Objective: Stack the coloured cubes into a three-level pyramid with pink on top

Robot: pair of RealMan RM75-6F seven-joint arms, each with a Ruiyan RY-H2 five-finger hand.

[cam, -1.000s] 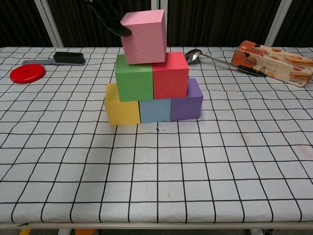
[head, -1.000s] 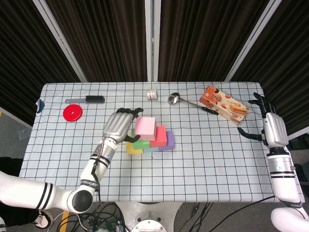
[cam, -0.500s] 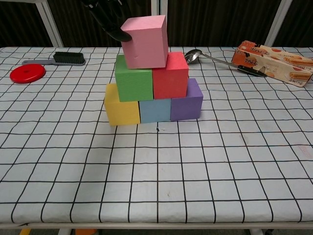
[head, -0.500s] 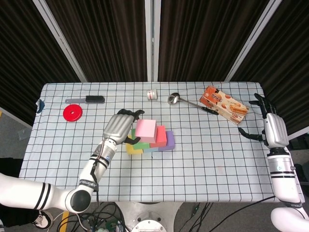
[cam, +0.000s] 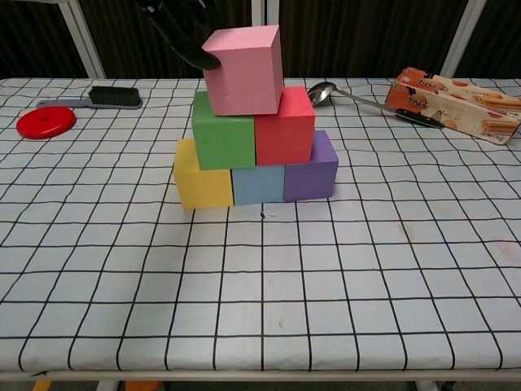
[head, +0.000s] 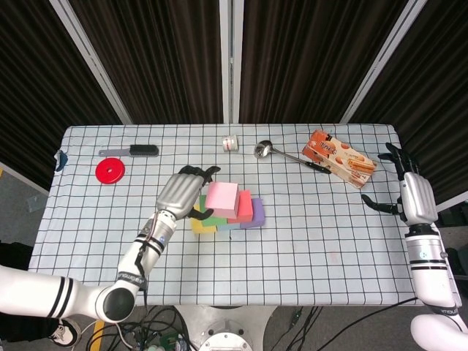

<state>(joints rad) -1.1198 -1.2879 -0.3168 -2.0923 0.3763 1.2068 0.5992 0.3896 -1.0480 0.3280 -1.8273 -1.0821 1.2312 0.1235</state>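
Pink cube has sunk slightly and now rests on green and red. Our left hand sits at its left, fingers touching its upper-left edge; we cannot tell whether they grip it. Right hand well apart, fingers spread, empty.

Both arms are showing white casings with black bands at the joints. The left hand and right hand are wearing silver back shells over black fingers; thin cables seemingly are running along the left wrist.
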